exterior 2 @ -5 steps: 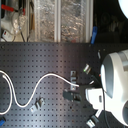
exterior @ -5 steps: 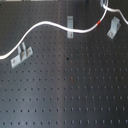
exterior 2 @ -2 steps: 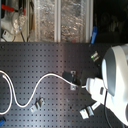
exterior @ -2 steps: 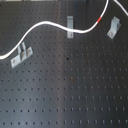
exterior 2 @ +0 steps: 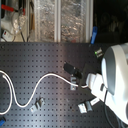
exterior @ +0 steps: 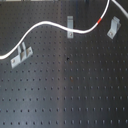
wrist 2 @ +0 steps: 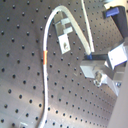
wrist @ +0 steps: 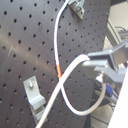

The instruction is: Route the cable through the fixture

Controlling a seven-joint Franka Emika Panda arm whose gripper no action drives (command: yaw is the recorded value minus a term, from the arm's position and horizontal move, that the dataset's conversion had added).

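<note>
The white cable (exterior: pixel 46 23) runs from the first exterior view's left edge, over the narrow straight clip (exterior: pixel 70 25), then rises past its red band (exterior: pixel 103 20) and off the top edge. The fixture (exterior: pixel 114 26), a short slanted silver bracket, lies just to the right of the red band, and the cable passes beside it, not through it. My gripper (wrist 2: pixel 95 57) is shut on the cable partway along and holds it above the board. It also shows in the first wrist view (wrist: pixel 97 64), with the fixture (wrist: pixel 35 99) near the red band (wrist: pixel 60 73). The gripper is out of the first exterior view.
The wider two-armed bracket (exterior: pixel 20 54) lies at the first exterior view's left, below the cable. The black perforated board (exterior: pixel 70 90) fills that view. In the second exterior view the white arm (exterior 2: pixel 117 75) stands at the right and clutter (exterior 2: pixel 60 20) lies behind the board.
The gripper has left the first exterior view at the top right. The cable now rises steeply off the top edge, and the red band has stayed in about the same place.
</note>
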